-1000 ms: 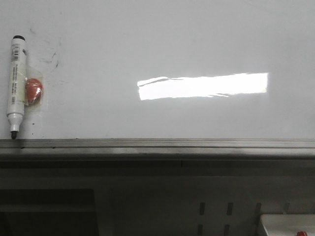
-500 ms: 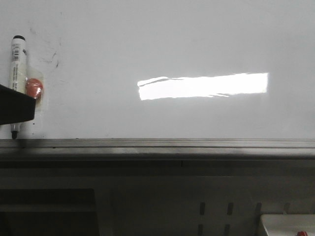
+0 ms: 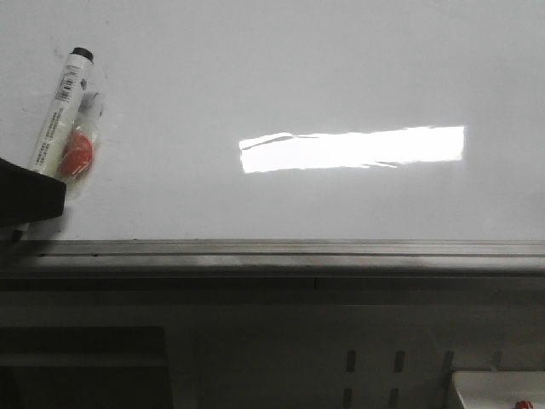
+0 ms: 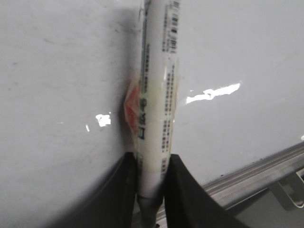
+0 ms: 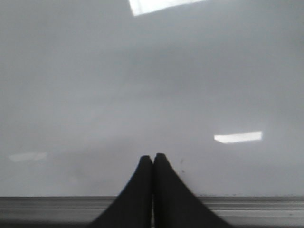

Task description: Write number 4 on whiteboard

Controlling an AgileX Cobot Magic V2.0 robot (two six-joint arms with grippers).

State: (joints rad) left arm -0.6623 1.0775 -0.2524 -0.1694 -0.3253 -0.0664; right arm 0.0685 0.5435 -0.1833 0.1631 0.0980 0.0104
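Evidently marker [image 4: 154, 109] pinched low on barrel by left gripper [image 4: 151, 183], tilted against whiteboard [image 3: 341, 68], gripped for writing. Orange magnet [image 3: 77, 153] taped alongside. Right gripper [image 5: 152, 190] pressed together, empty. Number 4 not yet seen on board.

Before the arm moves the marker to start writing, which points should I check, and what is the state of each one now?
1. Left gripper shut on the marker: ok.
2. Marker lifted off the rail, tilted: ok.
3. Marker tip uncapped: cannot tell, hidden by the gripper.
4. Whiteboard writing area free of ink, no 4 yet: ok.
5. Right gripper shut, holding nothing, away from the marker: ok.
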